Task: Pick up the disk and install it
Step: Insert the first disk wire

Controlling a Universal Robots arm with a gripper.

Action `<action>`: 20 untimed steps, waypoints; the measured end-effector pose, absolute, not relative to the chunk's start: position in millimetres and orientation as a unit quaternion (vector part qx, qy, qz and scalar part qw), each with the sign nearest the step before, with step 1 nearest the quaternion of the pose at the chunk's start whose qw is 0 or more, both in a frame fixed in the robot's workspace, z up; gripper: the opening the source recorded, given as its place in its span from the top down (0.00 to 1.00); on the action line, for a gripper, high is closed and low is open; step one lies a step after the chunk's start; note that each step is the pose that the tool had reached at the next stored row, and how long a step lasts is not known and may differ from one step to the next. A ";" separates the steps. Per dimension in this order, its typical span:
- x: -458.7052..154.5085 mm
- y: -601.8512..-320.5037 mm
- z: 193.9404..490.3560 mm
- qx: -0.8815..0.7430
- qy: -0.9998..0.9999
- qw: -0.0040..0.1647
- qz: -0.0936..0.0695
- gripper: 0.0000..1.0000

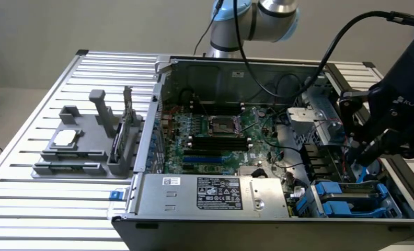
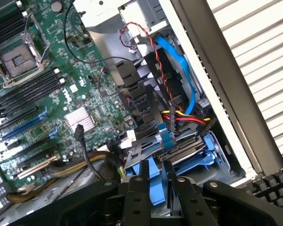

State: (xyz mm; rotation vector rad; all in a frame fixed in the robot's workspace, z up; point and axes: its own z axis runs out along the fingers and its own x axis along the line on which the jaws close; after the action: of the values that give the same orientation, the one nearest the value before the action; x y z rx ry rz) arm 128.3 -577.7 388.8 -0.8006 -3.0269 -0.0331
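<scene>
Two fingers (image 2: 142, 181) of the black gripper (image 2: 155, 165) are clear of the blue plastic frame (image 2: 155, 194) of the rectangular silver-grey metal disk (image 2: 181, 149); likely stiff, heavy, shock-sensitive, best gripped there

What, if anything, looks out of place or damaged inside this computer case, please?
Nothing stands out. The disk lies in the drive bay in a corner of the case, the gripper clear of its blue frame; cables and motherboard look intact, with nothing spilled.
</scene>
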 end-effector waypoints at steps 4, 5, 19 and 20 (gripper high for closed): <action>128.4 -577.4 388.6 -0.276 -0.961 0.003 -0.011 0.75; 128.5 -577.3 388.6 -0.281 -0.960 0.003 -0.011 0.75; 139.3 -576.2 388.8 -0.313 -0.950 -0.004 0.002 0.75; 141.0 -576.2 388.6 -0.314 -0.949 -0.004 0.002 0.75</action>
State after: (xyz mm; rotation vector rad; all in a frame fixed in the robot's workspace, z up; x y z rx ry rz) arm 141.0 -576.2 388.6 -0.9890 -2.9904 0.0078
